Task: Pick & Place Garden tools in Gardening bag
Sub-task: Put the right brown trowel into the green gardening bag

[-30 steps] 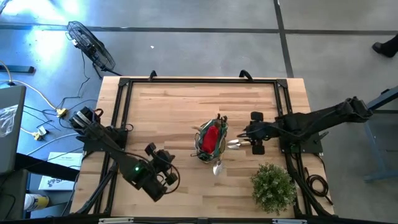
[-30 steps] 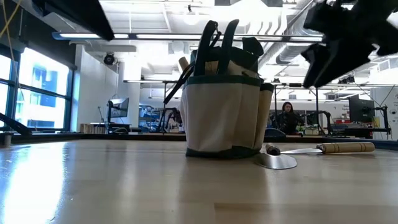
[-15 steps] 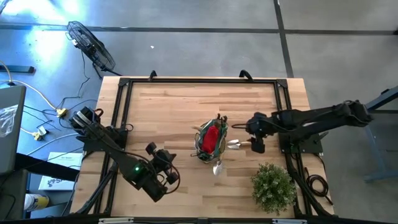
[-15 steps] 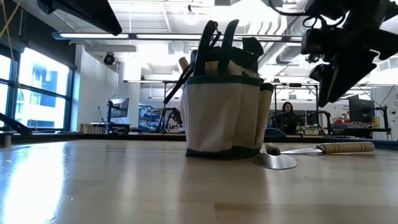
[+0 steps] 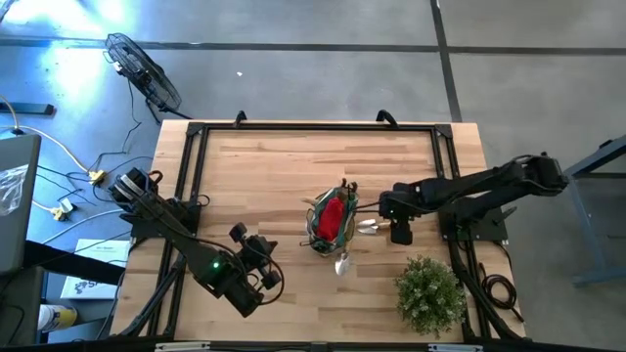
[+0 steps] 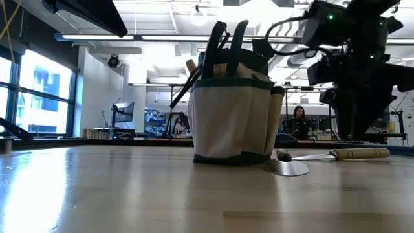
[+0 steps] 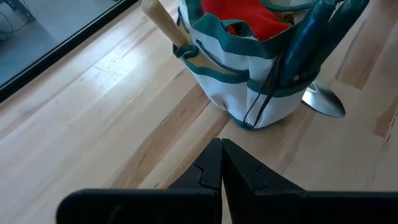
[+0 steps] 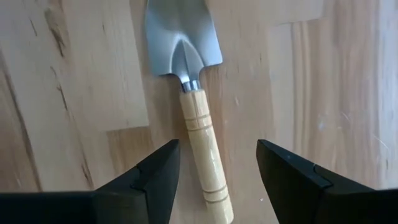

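Note:
The gardening bag (image 5: 331,220) stands upright mid-table, with the red fabric piece (image 5: 333,215) and a pale wooden handle (image 7: 163,22) inside. A silver trowel with a pale wooden handle (image 8: 202,149) lies flat on the table just right of the bag (image 5: 372,226). My right gripper (image 8: 216,149) is open above it, one finger on each side of the handle, touching nothing. A second silver blade (image 5: 342,262) rests on the table at the bag's near side. My left gripper (image 7: 221,158) is shut and empty near the front left (image 5: 262,272).
A bushy green potted plant (image 5: 428,293) stands at the front right, close to my right arm. The table's far half and left part are bare wood (image 5: 254,166). A black frame (image 5: 196,132) runs along the table's edges. A person (image 6: 299,120) shows far off in the room.
My right gripper has come down over the trowel lying right of the bag and has shifted slightly toward the bag. The trowel and the bag have stayed where they were.

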